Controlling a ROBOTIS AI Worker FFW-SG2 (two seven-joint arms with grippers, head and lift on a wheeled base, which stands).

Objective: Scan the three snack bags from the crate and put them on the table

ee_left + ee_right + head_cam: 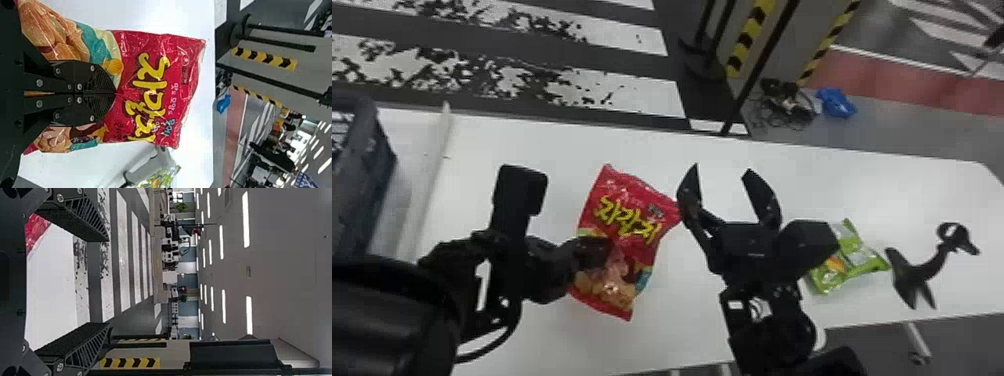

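Note:
Pinched in the middle by my left gripper (604,245), the red snack bag (627,215) is face up over the table. The left wrist view has the left gripper (115,93), its two fingers together on the front of the red bag (156,82). Just right of that bag is my right gripper (721,171), fingers wide apart with nothing between them; the right wrist view has the right gripper (109,282) open too. A green snack bag (862,255) lies on the table, partly behind the right arm. The crate (362,185) stands far left.
A black curved stand-like object (922,270) is right of the green bag on the white table (542,140). A raised pale strip (427,185) runs beside the crate. Beyond the table are a black pole (757,75) and cables (784,102) on the floor.

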